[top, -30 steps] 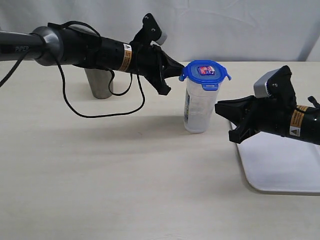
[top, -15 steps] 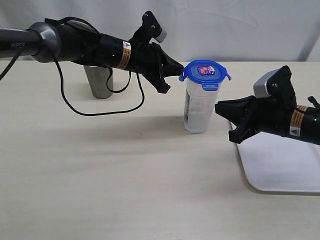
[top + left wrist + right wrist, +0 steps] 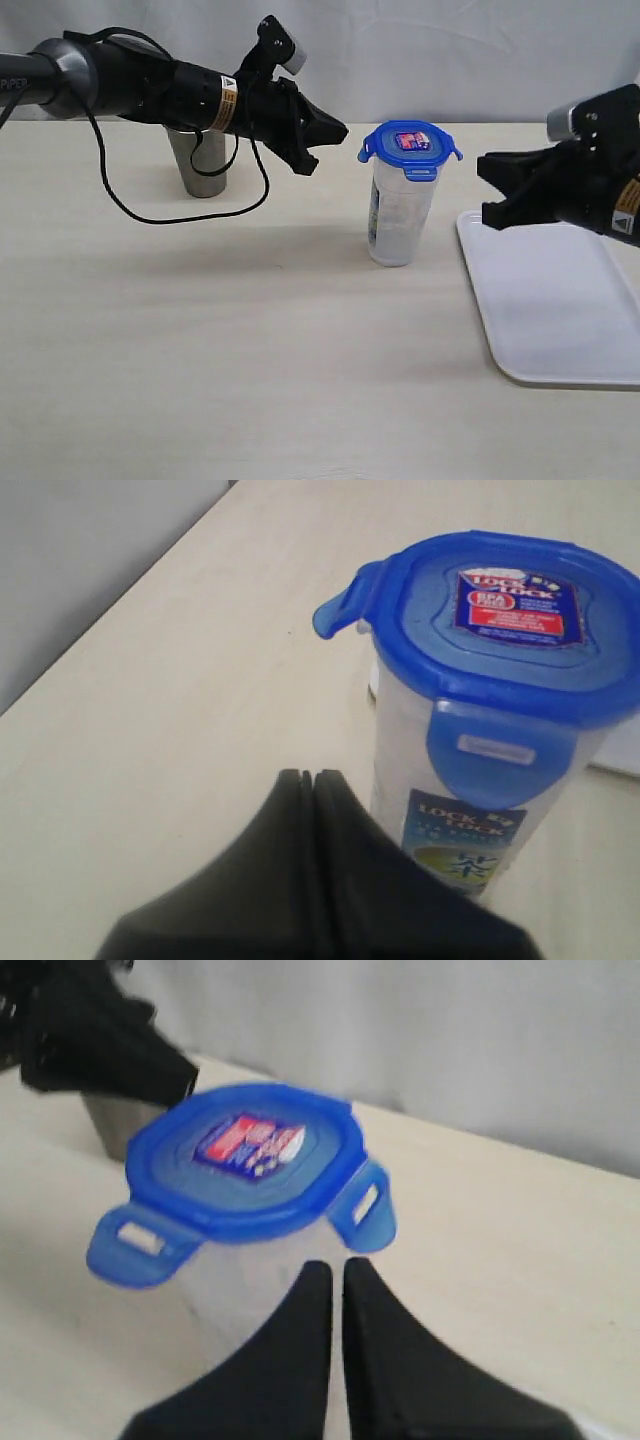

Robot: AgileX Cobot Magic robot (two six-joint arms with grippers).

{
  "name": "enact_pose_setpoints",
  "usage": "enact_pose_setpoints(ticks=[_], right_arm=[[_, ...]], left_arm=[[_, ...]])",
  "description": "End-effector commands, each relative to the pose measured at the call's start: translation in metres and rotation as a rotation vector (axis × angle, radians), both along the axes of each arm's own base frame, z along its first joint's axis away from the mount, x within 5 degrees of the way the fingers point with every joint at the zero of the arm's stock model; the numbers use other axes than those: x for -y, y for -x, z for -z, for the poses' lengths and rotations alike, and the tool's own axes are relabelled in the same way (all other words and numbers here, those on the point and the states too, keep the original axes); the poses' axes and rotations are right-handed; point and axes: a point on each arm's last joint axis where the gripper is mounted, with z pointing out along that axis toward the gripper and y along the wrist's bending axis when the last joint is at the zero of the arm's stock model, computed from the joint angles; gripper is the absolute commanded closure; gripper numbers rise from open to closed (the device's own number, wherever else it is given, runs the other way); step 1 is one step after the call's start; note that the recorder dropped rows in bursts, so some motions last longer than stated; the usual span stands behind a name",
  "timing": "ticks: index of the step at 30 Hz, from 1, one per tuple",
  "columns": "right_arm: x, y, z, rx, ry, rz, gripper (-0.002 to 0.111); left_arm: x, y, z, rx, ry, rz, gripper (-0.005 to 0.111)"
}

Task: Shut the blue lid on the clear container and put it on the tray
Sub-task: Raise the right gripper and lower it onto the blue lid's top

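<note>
While the blue lid [image 3: 410, 143] caps the clear container [image 3: 398, 220] at frame centre, the left gripper [image 3: 343, 130], jaws together, points from upper left; the right gripper [image 3: 482, 166], likewise closed and empty, flanks it near the tray [image 3: 560, 310].

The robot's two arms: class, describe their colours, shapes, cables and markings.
Both arms are black, ending in tapered, wedge-shaped black grippers: left gripper, right gripper. Each carries a yellow-orange warning label and a grey wrist block. The left arm has a grey joint and a loose black cable.
</note>
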Motion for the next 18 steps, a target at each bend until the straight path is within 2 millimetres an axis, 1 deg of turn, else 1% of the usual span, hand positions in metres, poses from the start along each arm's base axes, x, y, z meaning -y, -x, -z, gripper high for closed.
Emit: enact_pose_setpoints(ticks=[1, 4, 6, 8, 10, 12, 16, 18], right_arm=[[-0.006, -0.003, -0.031, 0.020, -0.178, -0.012, 0.104], [-0.012, -0.018, -0.051, -0.100, -0.194, -0.085, 0.104], [-0.012, -0.031, -0.063, -0.169, -0.182, -0.094, 0.104], [-0.012, -0.041, -0.069, -0.218, -0.169, -0.107, 0.104], [-0.018, -0.046, -0.075, -0.246, -0.168, -0.141, 0.104], [-0.029, -0.052, -0.076, -0.275, -0.180, -0.119, 0.104], [-0.052, -0.058, -0.060, -0.295, -0.131, -0.108, 0.104], [-0.058, -0.061, -0.050, -0.309, -0.112, -0.090, 0.104]], left_arm=[[0.001, 0.001, -0.007, -0.001, 0.019, 0.017, 0.107], [0.001, 0.001, -0.007, 0.000, 0.018, 0.015, 0.107], [0.001, 0.001, -0.007, 0.000, 0.018, 0.015, 0.107], [0.001, 0.001, -0.007, 0.000, 0.018, 0.015, 0.107], [0.001, 0.001, -0.007, 0.000, 0.018, 0.015, 0.107], [0.001, 0.001, -0.007, 0.002, 0.016, 0.011, 0.107], [0.001, 0.001, -0.007, -0.003, 0.020, 0.017, 0.107], [0.001, 0.002, -0.007, -0.009, 0.023, 0.018, 0.107]])
